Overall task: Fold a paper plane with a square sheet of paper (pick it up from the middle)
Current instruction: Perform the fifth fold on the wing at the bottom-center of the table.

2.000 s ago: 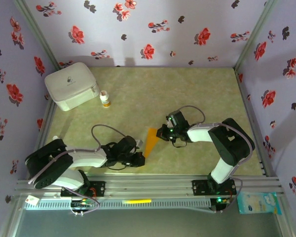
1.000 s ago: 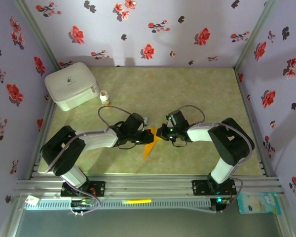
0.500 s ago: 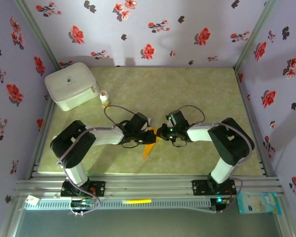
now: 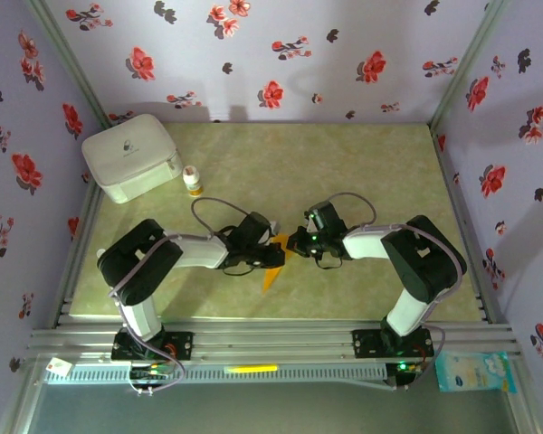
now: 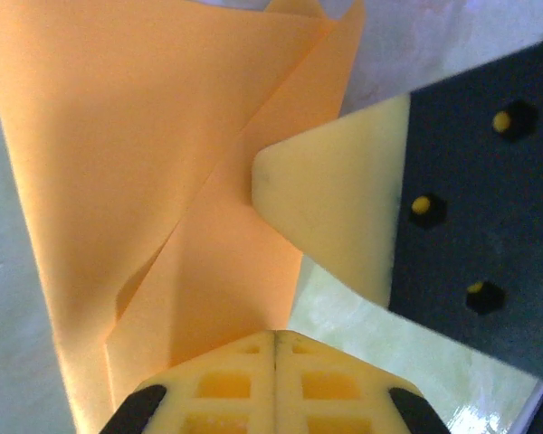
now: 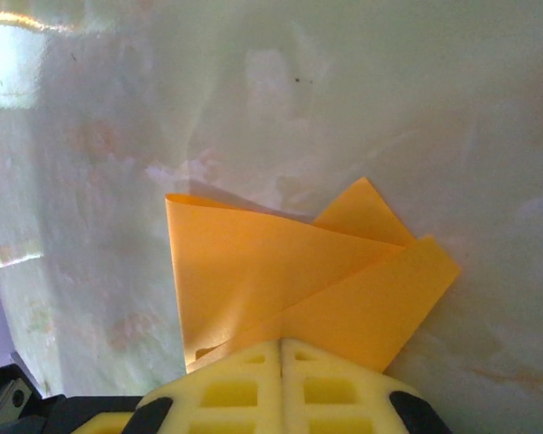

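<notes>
Orange paper sits in the middle of the green table (image 4: 371,163). It is one sheet of paper (image 4: 271,269), folded into a pointy shape with many layers. Its thin tip points toward the near edge of the table, and its wide end is up between the two grippers.

Two robot arms reach in, one from each side, and they almost meet in the middle. The left gripper (image 4: 268,253) is pinched shut on the wide end of the paper. From its own camera, its two yellow pads (image 5: 226,384) press together with the paper going in between them. I can see folds and flaps there. One yellow finger of the right gripper (image 5: 335,212) pokes in just beside it, touching the paper.

The right gripper (image 4: 294,242) is pinched shut on the same end too. Its own camera shows two flaps of the sheet fanning out over the table from its closed pads (image 6: 235,389).

One white box (image 4: 131,155) sits in the far left corner. One small white bottle (image 4: 193,182) with a white cap stands just beside it, well apart from the paper.
</notes>
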`<state>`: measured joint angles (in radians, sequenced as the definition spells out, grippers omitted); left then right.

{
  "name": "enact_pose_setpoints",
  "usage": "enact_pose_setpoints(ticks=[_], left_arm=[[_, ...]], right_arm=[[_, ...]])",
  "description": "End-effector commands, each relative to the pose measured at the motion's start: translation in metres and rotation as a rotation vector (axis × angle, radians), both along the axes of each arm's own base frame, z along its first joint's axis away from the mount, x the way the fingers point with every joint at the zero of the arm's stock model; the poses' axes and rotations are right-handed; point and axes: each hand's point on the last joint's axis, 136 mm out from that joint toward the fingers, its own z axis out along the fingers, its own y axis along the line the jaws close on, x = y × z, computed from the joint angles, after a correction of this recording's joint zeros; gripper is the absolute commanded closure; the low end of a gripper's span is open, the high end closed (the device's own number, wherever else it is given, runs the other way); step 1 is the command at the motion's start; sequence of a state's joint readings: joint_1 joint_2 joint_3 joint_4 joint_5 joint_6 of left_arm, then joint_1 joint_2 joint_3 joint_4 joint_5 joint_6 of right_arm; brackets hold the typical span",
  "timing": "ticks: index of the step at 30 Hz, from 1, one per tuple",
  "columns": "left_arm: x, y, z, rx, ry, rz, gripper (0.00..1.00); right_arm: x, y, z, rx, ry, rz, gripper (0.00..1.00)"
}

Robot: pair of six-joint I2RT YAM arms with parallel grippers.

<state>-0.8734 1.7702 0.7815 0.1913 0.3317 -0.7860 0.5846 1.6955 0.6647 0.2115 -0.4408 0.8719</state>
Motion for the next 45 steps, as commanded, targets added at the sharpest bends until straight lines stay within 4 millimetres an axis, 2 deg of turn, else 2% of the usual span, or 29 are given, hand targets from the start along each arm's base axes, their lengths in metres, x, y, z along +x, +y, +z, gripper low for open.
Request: enact_pose_setpoints(ticks=[1, 7, 14, 17, 22, 26, 30, 35, 39, 45], left_arm=[[-0.036, 0.034, -0.033, 0.133, 0.095, -0.010, 0.99], [-0.047, 0.041, -0.026, 0.136, 0.093, -0.026, 0.97], [-0.065, 0.060, -0.021, 0.151, 0.096, -0.041, 0.96], [-0.057, 0.054, 0.001, 0.097, 0.049, -0.026, 0.95], [-0.023, 0.033, 0.046, -0.001, -0.036, 0.029, 0.94], [-0.010, 0.006, 0.064, -0.088, -0.043, 0.004, 0.94], [-0.007, -0.013, 0.054, -0.101, 0.002, -0.030, 0.94], [-0.008, -0.023, 0.033, -0.083, 0.042, -0.048, 0.93], [-0.009, -0.024, 0.021, -0.065, 0.050, -0.047, 0.92], [-0.017, -0.012, -0.001, 0.013, 0.071, -0.034, 0.91]], right_arm=[[-0.010, -0.031, -0.037, -0.157, 0.078, -0.052, 1.00], [-0.009, -0.031, -0.036, -0.157, 0.078, -0.053, 1.00], [-0.009, -0.032, -0.035, -0.158, 0.077, -0.053, 1.00], [-0.010, -0.032, -0.035, -0.157, 0.076, -0.054, 1.00], [-0.010, -0.032, -0.034, -0.155, 0.072, -0.059, 1.00], [-0.009, -0.032, -0.034, -0.154, 0.072, -0.060, 1.00], [-0.008, -0.031, -0.033, -0.150, 0.071, -0.062, 1.00], [-0.009, -0.031, -0.033, -0.145, 0.071, -0.063, 1.00], [-0.009, -0.031, -0.033, -0.147, 0.071, -0.063, 1.00], [-0.011, -0.032, -0.035, -0.147, 0.074, -0.065, 1.00]])
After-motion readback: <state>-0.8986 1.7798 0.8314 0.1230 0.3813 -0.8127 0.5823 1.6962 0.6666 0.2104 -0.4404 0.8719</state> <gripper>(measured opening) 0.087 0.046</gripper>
